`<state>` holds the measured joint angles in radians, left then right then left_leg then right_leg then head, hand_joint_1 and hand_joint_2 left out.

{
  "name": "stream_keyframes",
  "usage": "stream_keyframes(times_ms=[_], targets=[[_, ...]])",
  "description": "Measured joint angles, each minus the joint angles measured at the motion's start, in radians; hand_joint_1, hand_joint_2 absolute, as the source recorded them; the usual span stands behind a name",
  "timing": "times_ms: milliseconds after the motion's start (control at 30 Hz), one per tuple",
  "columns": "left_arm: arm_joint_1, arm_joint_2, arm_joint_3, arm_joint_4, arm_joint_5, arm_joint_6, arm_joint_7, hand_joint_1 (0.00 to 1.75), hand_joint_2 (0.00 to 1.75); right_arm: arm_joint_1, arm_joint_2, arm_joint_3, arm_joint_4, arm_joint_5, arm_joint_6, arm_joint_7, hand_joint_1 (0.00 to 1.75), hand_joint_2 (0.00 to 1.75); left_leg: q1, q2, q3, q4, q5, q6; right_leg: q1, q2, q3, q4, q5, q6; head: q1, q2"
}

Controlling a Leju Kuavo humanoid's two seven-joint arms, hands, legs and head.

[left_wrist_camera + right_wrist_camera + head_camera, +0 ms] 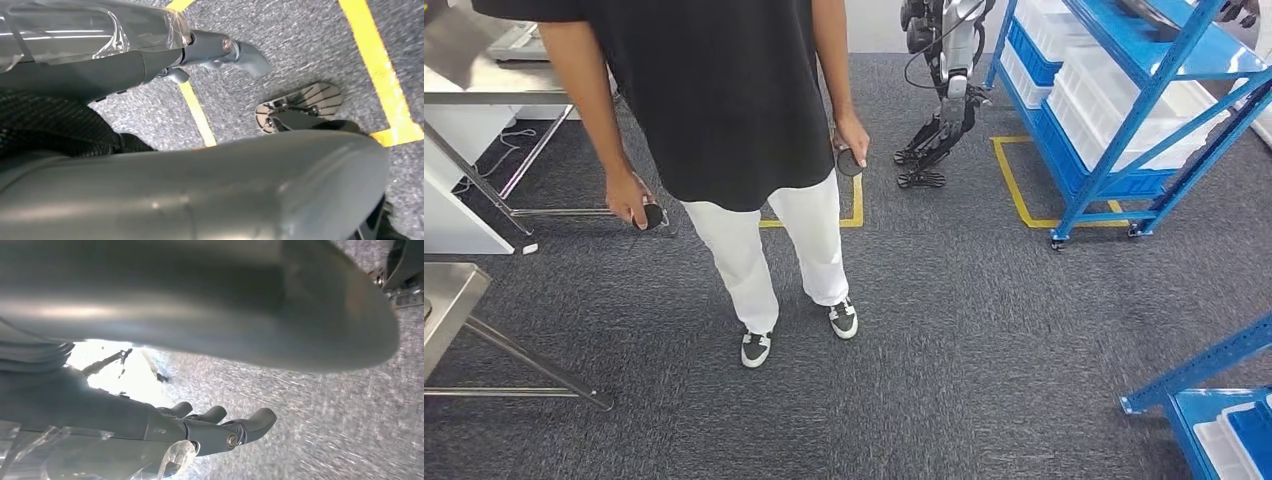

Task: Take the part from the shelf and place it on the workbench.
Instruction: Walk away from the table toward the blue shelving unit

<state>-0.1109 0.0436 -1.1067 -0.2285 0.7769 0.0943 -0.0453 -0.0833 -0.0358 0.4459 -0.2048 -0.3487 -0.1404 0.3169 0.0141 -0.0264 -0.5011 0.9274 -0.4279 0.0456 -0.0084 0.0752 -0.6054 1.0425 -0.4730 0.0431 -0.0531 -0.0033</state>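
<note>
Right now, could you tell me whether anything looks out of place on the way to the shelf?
Yes: a person stands mid-carpet, directly ahead, holding small dark devices in both hands. Another humanoid robot stands beside the blue shelf. Nothing looks spilled or damaged.

My left robot hand [220, 52] hung low beside my body, its dark fingers [250, 56] stretched out and slightly curved, holding nothing. My right robot hand [215, 427] hung the same way, its fingers [257, 421] extended side by side with a slight curl and nothing between them. A thick grey thumb lay across much of each wrist view. Both arms were lowered toward the carpet.
</note>
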Motion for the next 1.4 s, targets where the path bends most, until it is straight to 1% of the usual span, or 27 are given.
stream_keyframes(times_ms=[67, 100, 133, 167, 233, 300, 333, 400, 467, 533, 600, 633, 667, 700, 767, 833, 900, 933, 1000, 1033, 1067, 1133, 1167, 1200, 1267, 1333, 1400], targets=[[0.007, 0.003, 0.005, 0.000, 0.009, 0.005, -0.004, 0.00, 0.00, -0.002, 0.000, 0.003, 0.000, -0.003, 0.002, 0.003, 0.00, 0.00, -0.003, 0.031, -0.001, 0.000, 0.000, 0.005, 0.000, -0.047, -0.062, 0.135, -0.070, 0.004, 0.003, 0.000], [0.011, 0.005, 0.008, 0.000, 0.013, 0.007, -0.009, 0.00, 0.00, -0.002, 0.000, 0.005, 0.000, -0.005, 0.003, 0.004, 0.00, 0.00, -0.004, 0.047, -0.001, 0.000, -0.001, 0.005, -0.001, -0.056, -0.084, 0.186, -0.089, 0.007, 0.003, 0.000], [0.014, 0.007, 0.010, 0.000, 0.016, 0.008, -0.017, 0.00, 0.00, -0.002, 0.000, 0.007, 0.000, -0.008, 0.005, 0.006, 0.00, 0.00, -0.003, 0.063, -0.002, 0.001, -0.001, 0.004, -0.003, -0.062, -0.089, 0.204, -0.089, 0.010, 0.003, 0.000], [0.016, 0.008, 0.011, 0.000, 0.019, 0.009, -0.027, 0.00, 0.00, -0.001, 0.000, 0.008, 0.000, -0.012, 0.006, 0.008, 0.00, 0.00, -0.003, 0.077, -0.002, 0.001, -0.002, 0.003, -0.006, -0.069, -0.072, 0.179, -0.070, 0.013, 0.003, 0.000], [0.016, 0.007, 0.012, 0.000, 0.027, 0.010, -0.042, 0.00, 0.00, -0.001, 0.003, 0.009, 0.000, -0.018, 0.008, 0.011, 0.00, 0.00, -0.002, 0.101, 0.001, 0.005, -0.007, -0.005, -0.011, -0.103, 0.007, 0.043, -0.012, 0.018, 0.003, 0.000], [0.018, 0.007, 0.013, 0.000, 0.036, 0.010, -0.053, 0.00, 0.00, -0.003, 0.010, 0.010, 0.000, -0.024, 0.010, 0.016, 0.00, 0.00, -0.006, 0.120, 0.004, 0.011, -0.014, -0.020, -0.009, -0.131, 0.064, -0.061, 0.018, 0.012, 0.002, 0.000], [0.019, 0.007, 0.014, 0.000, 0.041, 0.010, -0.057, 0.00, 0.00, -0.004, 0.014, 0.011, 0.000, -0.026, 0.010, 0.018, 0.00, 0.00, -0.007, 0.128, 0.006, 0.013, -0.017, -0.027, -0.006, -0.132, 0.070, -0.076, 0.019, 0.006, 0.001, 0.000], [0.021, 0.007, 0.018, 0.000, 0.057, 0.012, -0.062, 0.00, 0.00, -0.003, 0.016, 0.011, 0.000, -0.033, 0.009, 0.020, 0.00, 0.00, -0.003, 0.142, 0.009, 0.014, -0.020, -0.038, -0.002, -0.109, 0.066, -0.076, 0.022, -0.010, -0.001, 0.000], [0.023, 0.006, 0.029, 0.000, 0.074, 0.014, -0.055, 0.00, 0.00, -0.002, 0.016, 0.012, 0.000, -0.040, 0.007, 0.014, 0.00, 0.00, 0.005, 0.112, -0.003, 0.049, -0.048, -0.048, -0.003, -0.090, 0.064, -0.077, 0.027, -0.023, -0.002, 0.000], [0.024, 0.008, 0.037, 0.000, 0.076, 0.014, -0.037, 0.00, 0.00, -0.003, 0.016, 0.011, 0.000, -0.048, 0.005, 0.002, 0.00, 0.00, 0.008, 0.057, -0.056, 0.167, -0.115, -0.054, -0.004, -0.072, 0.061, -0.078, 0.032, -0.031, -0.004, 0.000], [0.024, 0.012, 0.039, 0.000, 0.069, 0.013, -0.023, 0.00, 0.00, -0.004, 0.016, 0.011, 0.000, -0.056, 0.005, -0.011, 0.00, 0.00, 0.007, 0.036, -0.122, 0.303, -0.167, -0.054, -0.001, -0.049, 0.058, -0.078, 0.035, -0.036, -0.005, 0.000], [0.023, 0.013, 0.039, 0.000, 0.066, 0.012, -0.020, 0.00, 0.00, -0.003, 0.016, 0.011, 0.000, -0.059, 0.005, -0.017, 0.00, 0.00, 0.005, 0.034, -0.137, 0.329, -0.166, -0.051, 0.001, -0.035, 0.057, -0.078, 0.036, -0.037, -0.005, 0.000], [0.022, 0.014, 0.039, 0.000, 0.061, 0.011, -0.019, 0.00, 0.00, -0.003, 0.016, 0.011, 0.000, -0.064, 0.005, -0.022, 0.00, 0.00, 0.003, 0.031, -0.132, 0.312, -0.145, -0.045, 0.002, -0.019, 0.057, -0.078, 0.037, -0.038, -0.005, 0.000], [0.020, 0.014, 0.039, 0.000, 0.055, 0.010, -0.020, 0.00, 0.00, -0.003, 0.016, 0.011, 0.000, -0.067, 0.004, -0.027, 0.00, 0.00, 0.000, 0.022, -0.108, 0.255, -0.109, -0.037, 0.004, -0.004, 0.058, -0.078, 0.038, -0.039, -0.005, 0.000], [0.017, 0.015, 0.038, 0.000, 0.041, 0.007, -0.021, 0.00, 0.00, -0.003, 0.019, 0.011, 0.000, -0.072, 0.004, -0.032, 0.00, 0.00, -0.004, -0.024, -0.042, 0.104, -0.039, -0.017, 0.005, 0.022, 0.057, -0.077, 0.041, -0.037, -0.005, 0.000], [0.015, 0.016, 0.036, 0.000, 0.033, 0.005, -0.021, 0.00, 0.00, -0.003, 0.025, 0.011, 0.000, -0.075, 0.004, -0.033, 0.00, 0.00, -0.009, -0.053, -0.010, 0.028, -0.014, -0.005, 0.004, 0.042, 0.053, -0.078, 0.045, -0.029, -0.005, 0.000], [0.012, 0.015, 0.035, 0.000, 0.026, 0.003, -0.021, 0.00, 0.00, 0.000, 0.027, 0.011, 0.000, -0.079, 0.003, -0.033, 0.00, 0.00, -0.010, -0.037, -0.008, 0.016, -0.010, 0.000, 0.003, 0.060, 0.049, -0.085, 0.051, -0.015, -0.005, 0.000], [0.010, 0.013, 0.034, -0.001, 0.023, 0.002, -0.021, 0.00, 0.00, 0.002, 0.027, 0.011, 0.001, -0.082, 0.002, -0.032, 0.00, 0.00, -0.008, -0.026, -0.005, 0.007, -0.004, 0.002, 0.003, 0.052, 0.046, -0.084, 0.049, -0.009, -0.005, 0.000], [0.008, 0.009, 0.031, -0.001, 0.017, 0.000, -0.022, 0.00, 0.00, 0.001, 0.027, 0.011, 0.001, -0.086, 0.000, -0.029, 0.00, 0.00, -0.003, -0.001, 0.001, -0.013, 0.008, 0.007, 0.007, 0.000, 0.019, -0.030, 0.011, 0.000, -0.002, 0.000], [0.009, 0.008, 0.031, -0.002, 0.016, -0.001, -0.022, 0.00, 0.00, -0.001, 0.027, 0.011, 0.001, -0.088, 0.000, -0.027, 0.00, 0.00, -0.003, 0.014, 0.002, -0.018, 0.011, 0.008, 0.006, -0.033, -0.009, 0.029, -0.025, 0.003, 0.000, 0.000], [0.010, 0.007, 0.030, -0.002, 0.016, -0.001, -0.022, 0.00, 0.00, -0.002, 0.027, 0.011, 0.001, -0.090, 0.000, -0.025, 0.00, 0.00, -0.004, 0.030, 0.002, -0.018, 0.011, 0.009, 0.004, -0.051, -0.041, 0.098, -0.062, 0.008, 0.002, 0.000], [0.012, 0.007, 0.029, -0.002, 0.016, -0.001, -0.022, 0.00, 0.00, -0.003, 0.027, 0.011, 0.002, -0.092, 0.000, -0.020, 0.00, 0.00, -0.006, 0.062, 0.000, -0.017, 0.010, 0.008, -0.002, -0.061, -0.081, 0.189, -0.094, 0.017, 0.002, 0.000], [0.012, 0.006, 0.029, -0.002, 0.016, -0.001, -0.021, 0.00, 0.00, -0.002, 0.027, 0.011, 0.002, -0.093, 0.000, -0.018, 0.00, 0.00, -0.006, 0.077, 0.000, -0.016, 0.009, 0.007, -0.004, -0.065, -0.072, 0.177, -0.080, 0.021, 0.002, 0.000], [0.012, 0.005, 0.029, -0.002, 0.016, -0.002, -0.021, 0.00, 0.00, -0.002, 0.026, 0.011, 0.002, -0.095, -0.001, -0.016, 0.00, 0.00, -0.005, 0.091, 0.001, -0.015, 0.008, 0.005, -0.005, -0.073, -0.041, 0.126, -0.052, 0.024, 0.002, 0.000], [0.012, 0.005, 0.029, -0.002, 0.016, -0.002, -0.020, 0.00, 0.00, -0.003, 0.024, 0.011, 0.002, -0.098, -0.002, -0.010, 0.00, 0.00, -0.008, 0.114, 0.005, -0.010, 0.002, -0.003, -0.005, -0.121, 0.043, -0.020, 0.006, 0.023, 0.002, 0.000], [0.013, 0.004, 0.029, -0.001, 0.015, -0.002, -0.018, 0.00, 0.00, -0.005, 0.023, 0.013, 0.002, -0.100, -0.004, -0.005, 0.00, 0.00, -0.013, 0.131, 0.010, -0.005, -0.005, -0.016, -0.003, -0.151, 0.082, -0.092, 0.027, 0.009, 0.000, 0.000], [0.013, 0.003, 0.029, -0.001, 0.014, -0.003, -0.018, 0.00, 0.00, -0.005, 0.020, 0.014, 0.002, -0.101, -0.006, -0.003, 0.00, 0.00, -0.013, 0.149, 0.014, -0.003, -0.009, -0.027, 0.001, -0.133, 0.077, -0.095, 0.029, -0.009, -0.002, 0.000]])
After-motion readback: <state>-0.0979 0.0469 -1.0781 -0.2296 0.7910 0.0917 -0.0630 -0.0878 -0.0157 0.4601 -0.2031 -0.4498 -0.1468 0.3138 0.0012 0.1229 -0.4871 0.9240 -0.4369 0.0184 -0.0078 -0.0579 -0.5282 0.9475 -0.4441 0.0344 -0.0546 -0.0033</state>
